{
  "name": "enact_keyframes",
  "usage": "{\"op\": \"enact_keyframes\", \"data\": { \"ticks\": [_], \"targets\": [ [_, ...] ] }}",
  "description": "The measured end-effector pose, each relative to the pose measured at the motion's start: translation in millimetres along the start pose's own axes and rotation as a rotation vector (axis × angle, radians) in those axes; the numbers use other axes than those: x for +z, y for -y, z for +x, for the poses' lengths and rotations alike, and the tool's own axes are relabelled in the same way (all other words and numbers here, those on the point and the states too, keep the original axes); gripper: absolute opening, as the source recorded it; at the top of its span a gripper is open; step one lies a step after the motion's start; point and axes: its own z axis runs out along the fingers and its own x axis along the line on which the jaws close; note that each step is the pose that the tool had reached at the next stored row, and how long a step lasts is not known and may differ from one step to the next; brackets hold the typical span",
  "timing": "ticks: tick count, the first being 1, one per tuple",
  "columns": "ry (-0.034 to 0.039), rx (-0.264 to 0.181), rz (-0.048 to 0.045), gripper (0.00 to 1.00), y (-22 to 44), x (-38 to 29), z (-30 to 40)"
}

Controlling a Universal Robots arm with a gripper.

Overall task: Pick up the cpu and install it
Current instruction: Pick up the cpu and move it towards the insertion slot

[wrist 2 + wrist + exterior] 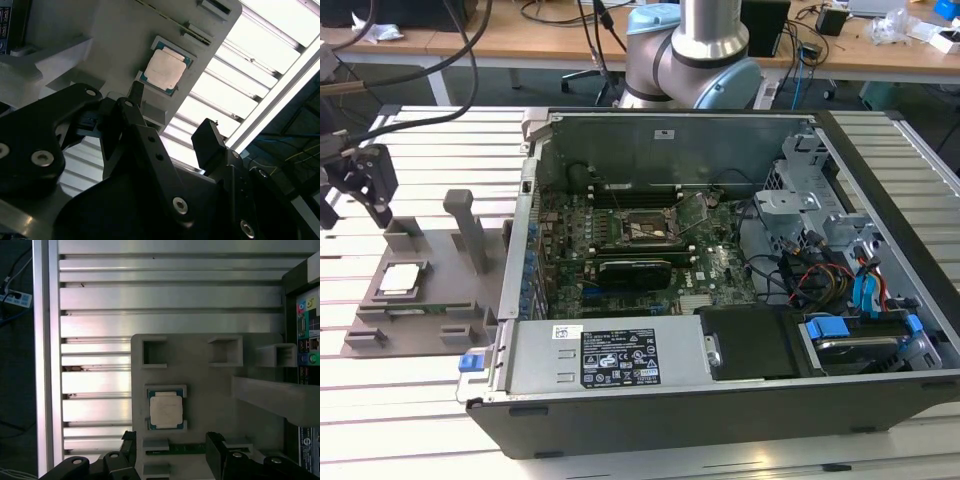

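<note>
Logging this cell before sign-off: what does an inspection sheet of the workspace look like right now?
Surface: slatted metal table carrying a grey holder and an open computer case.
Job's things: cpu lying flat in a pocket of the holder; motherboard exposed inside the case.
Clutter: memory stick in the holder; plastic wrap and cables on the desk behind.
Grippers: gripper above the holder near the cpu, jaws open, holding nothing.
Cables: coloured bundle inside the case; dark cables behind the table.
Surroundings: wooden desk behind the robot arm.
</note>
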Motion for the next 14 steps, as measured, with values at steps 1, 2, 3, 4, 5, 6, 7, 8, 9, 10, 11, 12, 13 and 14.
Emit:
{"op": "enact_keyframes", "data": {
  "ticks": [1, 2, 3, 4, 5, 6, 7, 8, 9, 10, 11, 12, 13, 14],
  "targets": [
    [0.0, 0.0, 0.0, 0.66, 0.0, 0.5, 0.0],
    [-0.0001, 0.0, 0.0001, 0.66, 0.0, 1.4, 0.0],
    [-0.0001, 0.0, 0.0, 0.66, 0.0, 2.0, 0.1],
    [0.0001, 0.0, 0.0, 0.66, 0.0, 2.5, 0.0],
    [0.0, 0.0, -0.0001, 0.66, 0.0, 3.5, 0.1],
    [-0.0001, 0.0, 0.0, 0.66, 0.0, 4.9, 0.1],
    [0.0, 0.0, 0.0, 0.66, 0.0, 5.5, 0.1],
    [0.0, 0.0, 0.0, 0.66, 0.0, 6.0, 0.1],
    [0.0, 0.0, 0.0, 0.66, 0.0, 6.7, 0.2],
    [0.0, 0.0, 0.0, 0.66, 0.0, 7.4, 0.2],
    [0.0, 0.0, 0.0, 0.66, 0.0, 8.5, 0.2],
    [-0.0001, 0.0, 0.0, 0.66, 0.0, 9.5, 0.2],
    [-0.0001, 0.0, 0.0001, 0.66, 0.0, 10.2, 0.2],
    [0.0, 0.0, 0.0, 0.66, 0.0, 11.3, 0.3]
  ]
}}
